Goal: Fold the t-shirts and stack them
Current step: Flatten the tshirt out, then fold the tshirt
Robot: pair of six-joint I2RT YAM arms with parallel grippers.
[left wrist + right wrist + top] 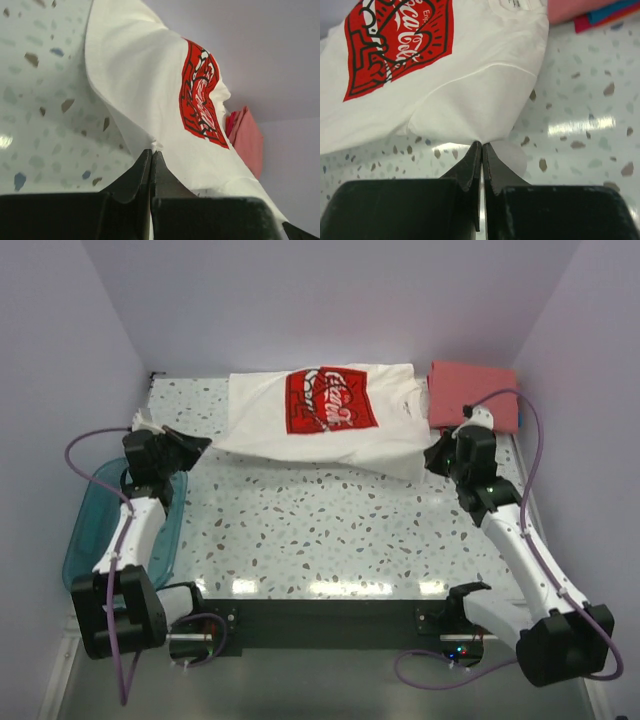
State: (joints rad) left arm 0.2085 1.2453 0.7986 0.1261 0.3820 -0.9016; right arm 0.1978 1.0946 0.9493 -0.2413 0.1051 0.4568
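Note:
The cream-white t-shirt [330, 415] with a red-and-white chest print hangs in the air over the far part of the table, held up by both grippers. My left gripper [200, 445] is shut on its left corner; the left wrist view shows the cloth [145, 80] pinched at the fingertips [151, 152]. My right gripper [432, 455] is shut on the right corner, and the right wrist view shows the shirt [470, 90] pinched there [482, 145]. A folded coral-red t-shirt [472, 390] lies at the far right, with a blue edge [615, 11] under it.
A translucent teal plastic tub [95, 530] stands at the left edge beside the left arm. The speckled tabletop [320, 530] stretches between the arms. Pale walls enclose the table at the back and both sides.

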